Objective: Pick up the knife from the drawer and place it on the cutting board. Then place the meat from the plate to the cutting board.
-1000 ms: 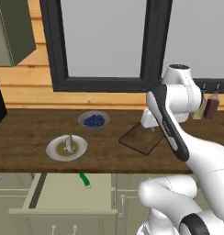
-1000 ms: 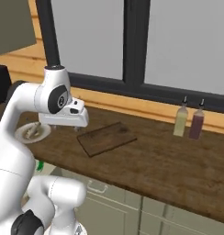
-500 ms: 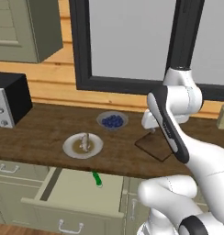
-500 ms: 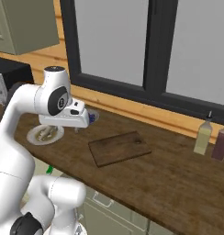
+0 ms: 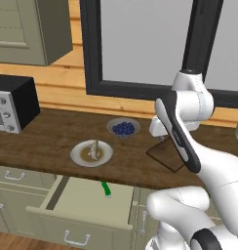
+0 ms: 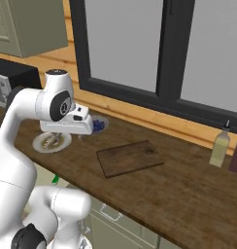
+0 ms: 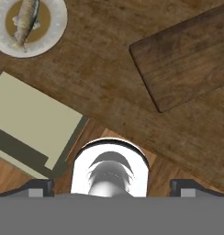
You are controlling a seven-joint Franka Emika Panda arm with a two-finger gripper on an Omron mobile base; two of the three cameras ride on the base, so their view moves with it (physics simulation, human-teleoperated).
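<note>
A white robot arm stood at a dark wooden surface (image 5: 52, 141) under a window. Its pincer (image 7: 112, 186) hung high above that surface, jaws spread wide and holding nothing. The first job was to fetch the knife (image 5: 106, 189), whose green handle lay in the open drawer (image 5: 87, 202) below the surface's front edge. Doing that well probably meant swinging the hand out over the drawer, turning the jaws across the slim handle, and coming straight down so the fingers cleared the drawer walls. The blade was hard to make out, so its direction was uncertain. The knife lay well below the pincer and off to one side. The cutting board (image 6: 129, 158) lay bare on the surface, while the meat (image 7: 25, 23) rested on the plate (image 7: 56, 27) beside it.
</note>
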